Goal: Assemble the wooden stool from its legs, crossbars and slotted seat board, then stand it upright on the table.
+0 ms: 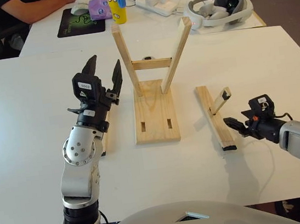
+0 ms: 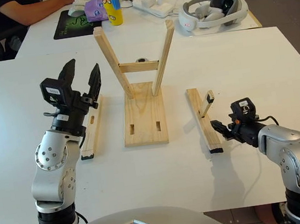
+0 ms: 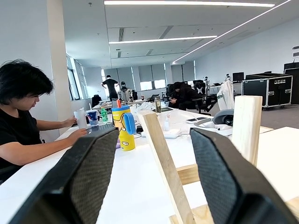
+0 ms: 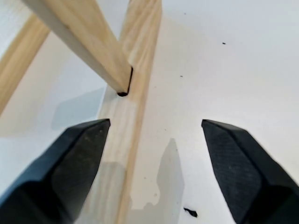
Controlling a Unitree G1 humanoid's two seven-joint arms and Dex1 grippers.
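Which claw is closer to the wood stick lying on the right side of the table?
Right. The right claw sits open at the near end of the loose leg. The left claw is raised up across the seat board, much farther off.

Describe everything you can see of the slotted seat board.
The seat board is a pale, plain wooden rectangle lying flat on the white table, its length running away from the robot. Two small slots near its close end are empty. At its far end two legs rise from it, splaying apart upward and joined by a crossbar. Nothing else touches it.
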